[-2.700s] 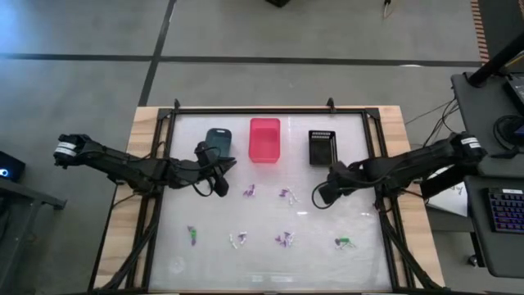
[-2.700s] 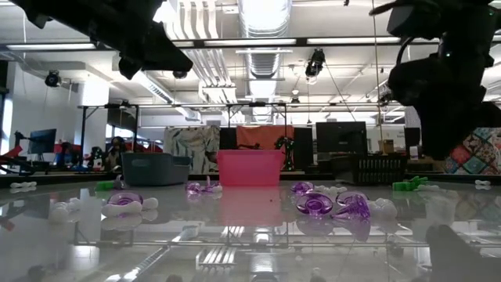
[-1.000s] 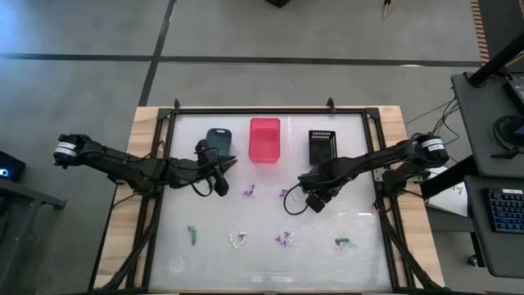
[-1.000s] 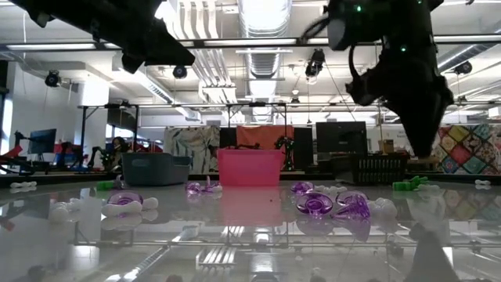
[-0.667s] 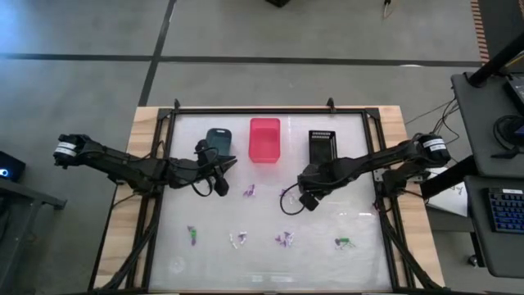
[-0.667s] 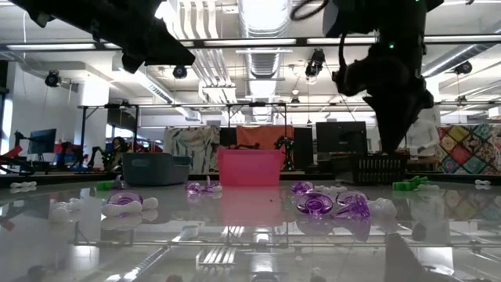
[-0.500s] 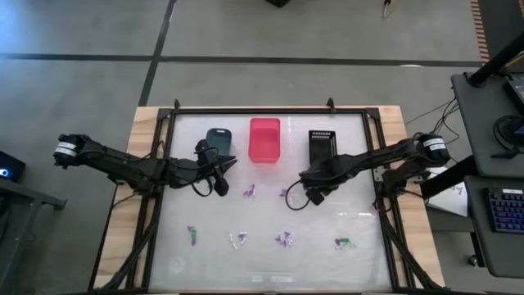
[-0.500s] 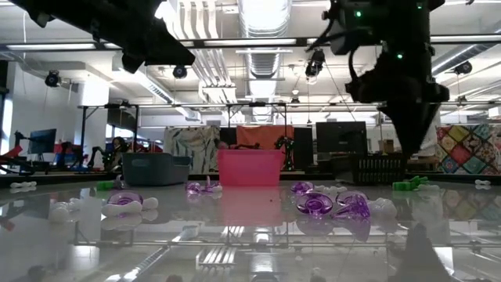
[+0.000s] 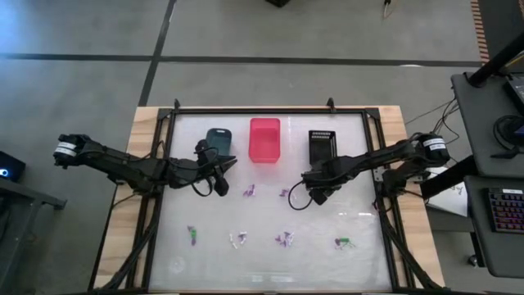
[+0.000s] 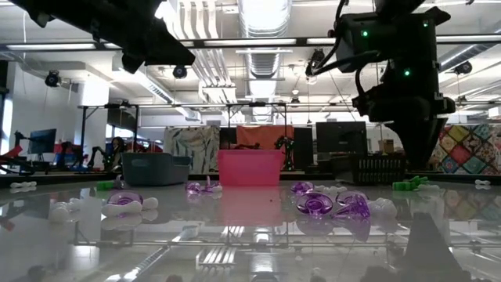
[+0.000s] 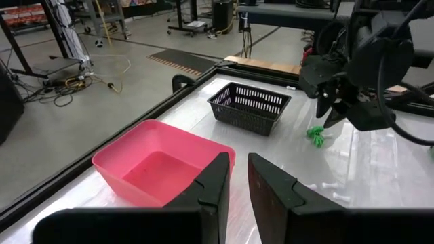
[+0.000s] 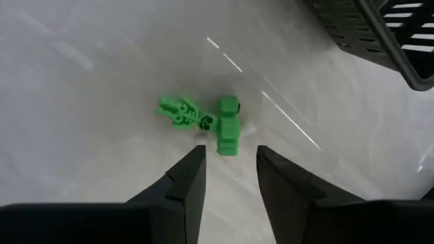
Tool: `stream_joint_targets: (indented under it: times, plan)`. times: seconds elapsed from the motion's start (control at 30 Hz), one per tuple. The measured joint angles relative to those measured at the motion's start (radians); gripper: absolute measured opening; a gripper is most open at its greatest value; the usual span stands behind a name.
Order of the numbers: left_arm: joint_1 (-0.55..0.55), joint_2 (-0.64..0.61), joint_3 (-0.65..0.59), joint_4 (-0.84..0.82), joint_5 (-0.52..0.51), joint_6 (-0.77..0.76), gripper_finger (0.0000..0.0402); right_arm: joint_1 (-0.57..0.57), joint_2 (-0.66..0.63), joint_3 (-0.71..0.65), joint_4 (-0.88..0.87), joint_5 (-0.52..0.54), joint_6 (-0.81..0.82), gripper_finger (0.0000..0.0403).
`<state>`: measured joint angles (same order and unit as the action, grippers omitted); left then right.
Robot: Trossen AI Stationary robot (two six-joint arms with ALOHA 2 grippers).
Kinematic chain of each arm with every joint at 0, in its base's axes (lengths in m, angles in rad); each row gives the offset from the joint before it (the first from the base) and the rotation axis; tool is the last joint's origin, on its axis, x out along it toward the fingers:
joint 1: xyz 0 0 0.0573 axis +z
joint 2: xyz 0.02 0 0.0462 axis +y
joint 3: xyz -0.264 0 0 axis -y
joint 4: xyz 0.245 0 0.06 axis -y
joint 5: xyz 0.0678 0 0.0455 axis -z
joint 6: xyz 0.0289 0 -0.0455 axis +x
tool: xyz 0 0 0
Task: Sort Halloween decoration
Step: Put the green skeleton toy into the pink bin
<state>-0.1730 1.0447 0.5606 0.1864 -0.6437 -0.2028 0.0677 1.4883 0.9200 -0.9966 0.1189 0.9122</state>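
Note:
Tiny Halloween decoration pieces lie scattered on the glass table: purple ones (image 9: 249, 191) (image 9: 284, 239) (image 9: 192, 235), white ones (image 9: 238, 239) and a green one (image 9: 344, 242). Another green trinket (image 12: 203, 122) lies flat right below my right gripper (image 12: 229, 152), which hangs open over the table's middle right (image 9: 315, 197), points straight down and holds nothing. My left gripper (image 9: 221, 188) waits above the table beside the blue-grey bin (image 9: 217, 139). Its fingers (image 11: 220, 176) stand a narrow slit apart with nothing between them.
Three bins stand in a row along the far side: the blue-grey one, a pink one (image 9: 264, 139) and a black basket (image 9: 322, 146). A black frame (image 9: 270, 109) borders the glass top. Bare glass lies between the trinkets and the near edge.
My right gripper has tipped from a slant to point straight down. It has sunk a little toward the green trinket beneath it. The trinkets lie where they were.

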Motion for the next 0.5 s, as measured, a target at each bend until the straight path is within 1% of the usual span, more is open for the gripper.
stream_joint_targets:
  times: [0.23, 0.33, 0.5]
  plan:
    - [0.0, 0.0, 0.0, 0.0, 0.0, -0.004, 0.0037, -0.008, 0.0, -0.038, 0.031, 0.031, 0.003, 0.0111]
    - [0.0, 0.0, 0.0, 0.001, 0.0, -0.004, 0.0037, -0.01, 0.0, -0.06, 0.069, 0.031, 0.003, 0.0106]
    - [0.0, 0.0, 0.0, 0.001, 0.0, -0.004, 0.0037, -0.01, 0.0, -0.073, 0.072, 0.032, 0.002, 0.0098]
